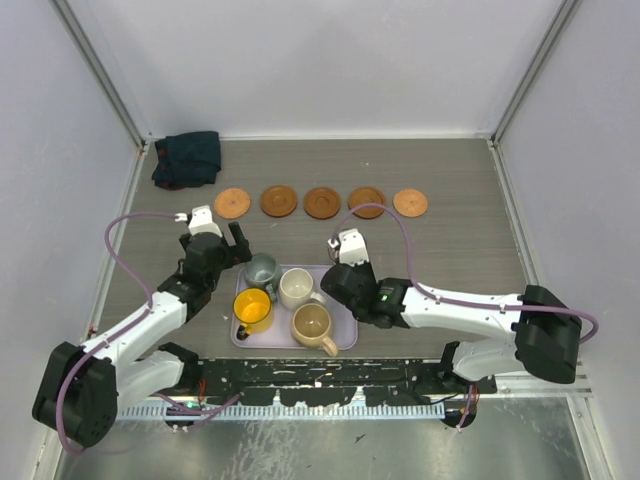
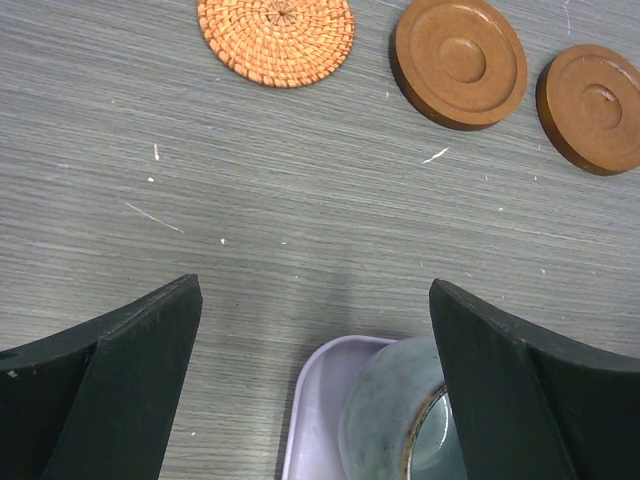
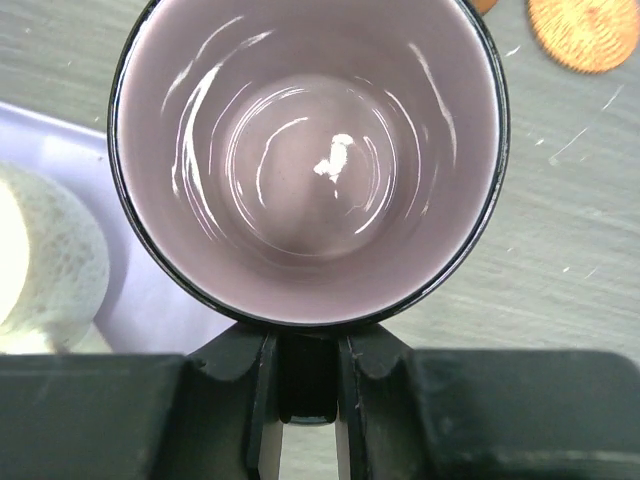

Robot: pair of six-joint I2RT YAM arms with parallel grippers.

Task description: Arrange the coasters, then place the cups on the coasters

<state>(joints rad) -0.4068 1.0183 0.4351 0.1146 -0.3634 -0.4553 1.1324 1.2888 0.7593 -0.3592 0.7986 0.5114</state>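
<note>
The coasters (image 1: 322,202) lie in a row across the far side of the table (image 1: 470,250), spaced so that each can take one cup; that half of the task looks done. Four cups sit on the tray (image 1: 343,335) near the arms: grey-green (image 1: 262,268), white (image 1: 297,287), yellow (image 1: 251,308) and tan (image 1: 314,325).

The fifth, the purple cup (image 3: 305,160), is in the right jaws. They are nearly closed, pinching its handle (image 3: 305,385), and the cup's mouth faces up at the wrist camera. Gripping by the handle leaves the base free to set down flat. The cup is at the tray's right edge; I cannot tell whether it is lifted clear. A woven coaster (image 3: 585,30) shows ahead and is probably its target.

The left jaws stand wide open and hold nothing. They are low over the table at the tray's far corner, with the grey-green cup just beside one finger (image 2: 500,380), likely lined up for the next pick.
</note>
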